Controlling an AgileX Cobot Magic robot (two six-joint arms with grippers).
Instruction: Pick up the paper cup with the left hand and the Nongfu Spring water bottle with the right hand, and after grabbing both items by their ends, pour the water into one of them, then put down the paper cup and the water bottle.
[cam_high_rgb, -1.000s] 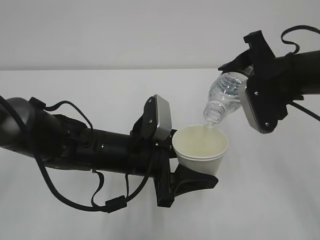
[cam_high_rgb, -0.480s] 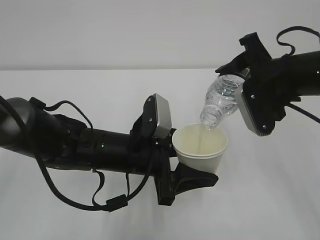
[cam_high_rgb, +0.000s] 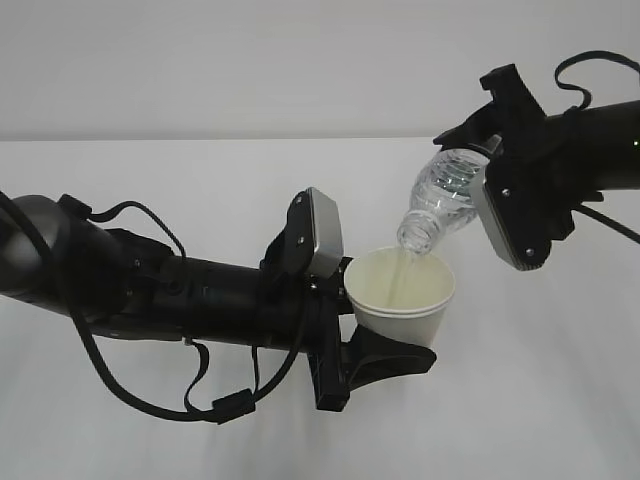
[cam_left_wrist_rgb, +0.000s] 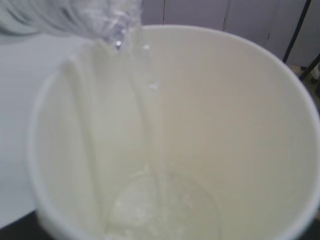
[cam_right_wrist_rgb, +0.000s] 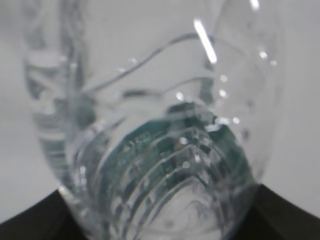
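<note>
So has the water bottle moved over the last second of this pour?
Yes. The water bottle has shifted slightly left and tipped further, its mouth now lying further in over the paper cup rim; the cup has stayed put.

I see a white cup (cam_high_rgb: 402, 300) with a pale cream inside, a clear ribbed bottle (cam_high_rgb: 440, 200) showing dark green, black arms with grey gripper plates, and a white counter (cam_high_rgb: 200, 180).
</note>
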